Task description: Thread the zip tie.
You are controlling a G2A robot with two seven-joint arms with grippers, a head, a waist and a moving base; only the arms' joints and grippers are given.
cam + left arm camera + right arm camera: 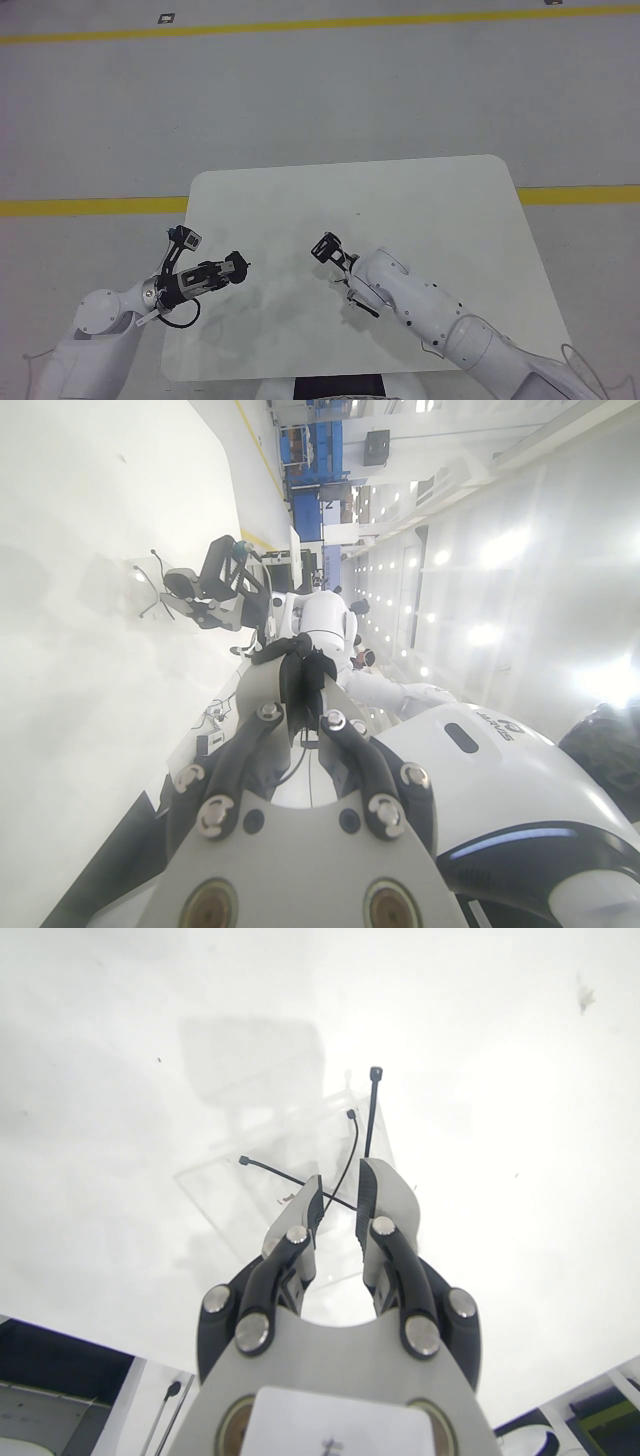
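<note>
Black zip ties (371,1110), likely light, springy and slick, sit in a clear tray (220,1193); best pinched near the head. Right pincer (340,1198) hangs apart above them; left pincer (300,660) looks together.

Entry 1, zip ties (372,1118): three counted; I lose their tail ends behind the parted fingers (367,1193) of the right gripper (342,1170). Entry 2, clear holder (260,1168): outline faint, near side hidden. Entry 3, left gripper (300,650): tip buried in black wrap (300,685); I cannot read its grip from here.
</note>
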